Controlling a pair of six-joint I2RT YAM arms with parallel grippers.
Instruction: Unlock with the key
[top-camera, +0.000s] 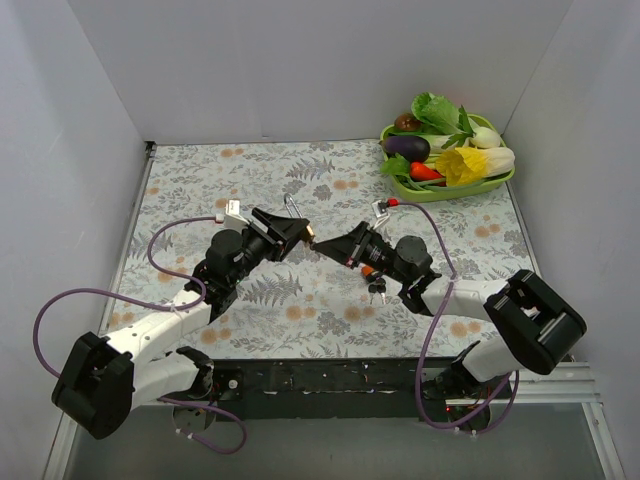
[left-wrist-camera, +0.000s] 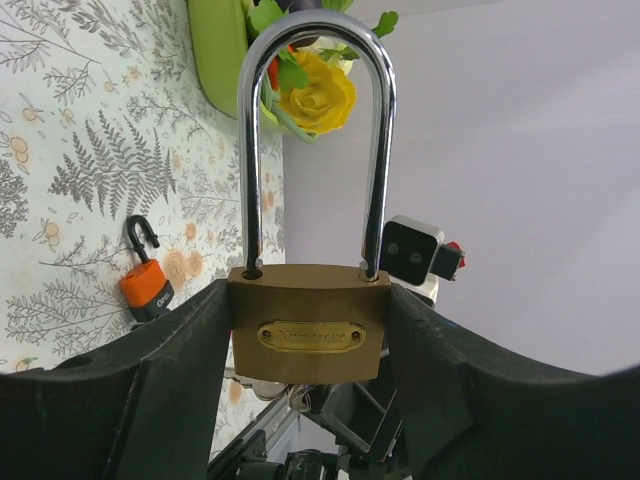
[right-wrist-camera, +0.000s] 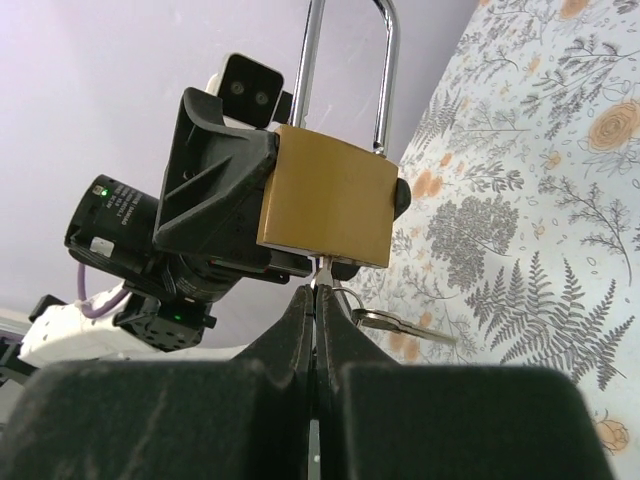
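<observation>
Bare table (top-camera: 190, 180) left of the left gripper (top-camera: 300, 232); toward the right gripper (top-camera: 322, 247), blocked by brass padlock (left-wrist-camera: 310, 335) and key (right-wrist-camera: 322, 271); beneath that gripper, an orange padlock (top-camera: 368, 270) (keys (top-camera: 377, 291) beside it).

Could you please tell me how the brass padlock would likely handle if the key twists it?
The brass padlock looks solid and rigid, probably heavy for its size. Its smooth sides might slip in the left gripper as the key twists. The long shackle makes it top-heavy, so it may tilt.

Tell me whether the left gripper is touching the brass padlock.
Touching. The left wrist view shows the left gripper clamping the brass padlock, fingers flush against both its sides.
</observation>
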